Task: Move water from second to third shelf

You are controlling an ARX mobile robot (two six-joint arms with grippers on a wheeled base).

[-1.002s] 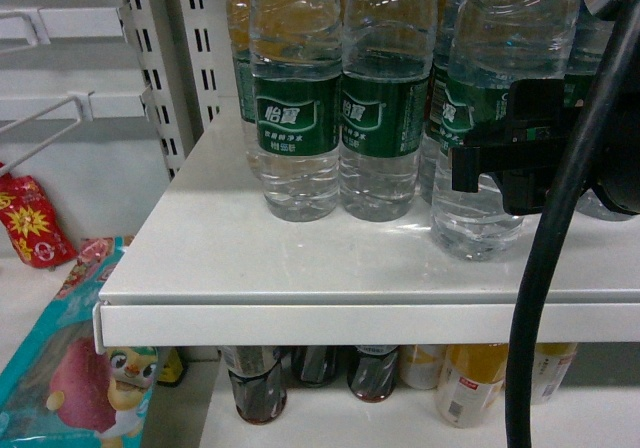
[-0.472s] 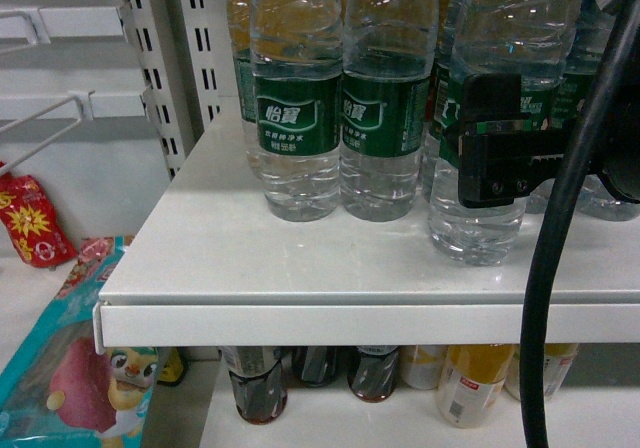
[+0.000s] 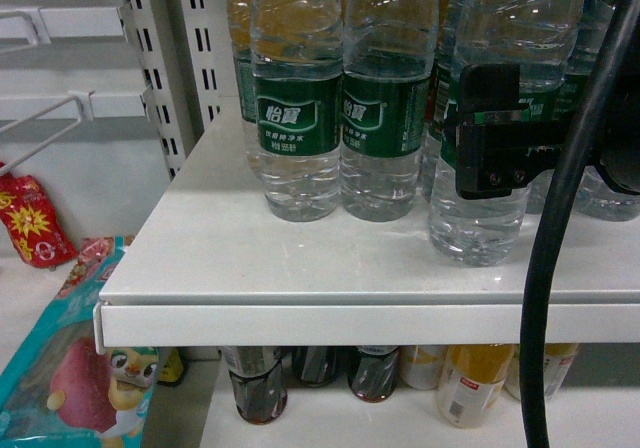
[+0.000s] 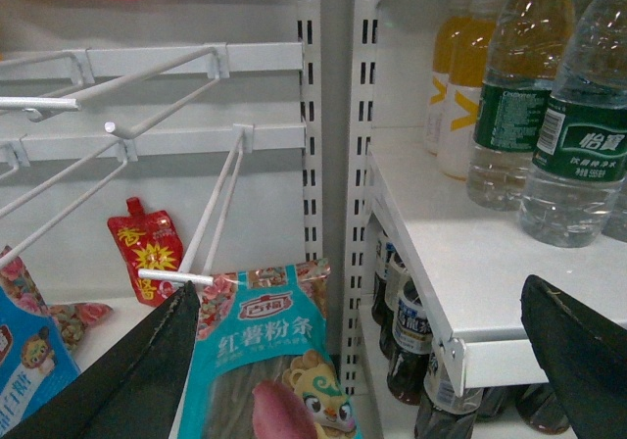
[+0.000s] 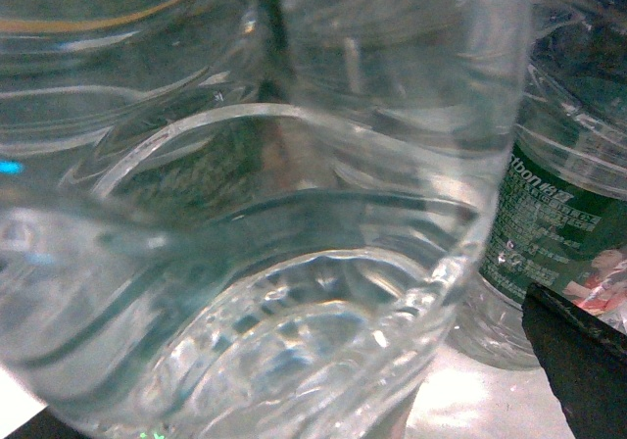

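Several water bottles with dark green labels stand on the white shelf [image 3: 300, 258]. The front right water bottle [image 3: 480, 218] stands nearest the shelf edge, and my right gripper [image 3: 500, 133] straddles it at label height. One black finger [image 3: 488, 128] lies across its front; the other is hidden behind it. In the right wrist view this bottle [image 5: 274, 263] fills the frame and the right finger [image 5: 578, 370] stands clear of its side, so the gripper is open. My left gripper [image 4: 361, 297] hangs open and empty left of the shelf.
Two more water bottles [image 3: 297, 108] [image 3: 385, 108] stand to the left. Dark bottles [image 3: 258, 383] and pale yellow ones [image 3: 470, 378] fill the shelf below. A black cable [image 3: 560, 268] hangs across the front right. Wire hooks [image 3: 40, 118], a teal packet [image 3: 70, 368] and a red pouch [image 3: 30, 218] are at left.
My right gripper has risen slightly at the bottle's label. The bottle stays standing on the shelf.
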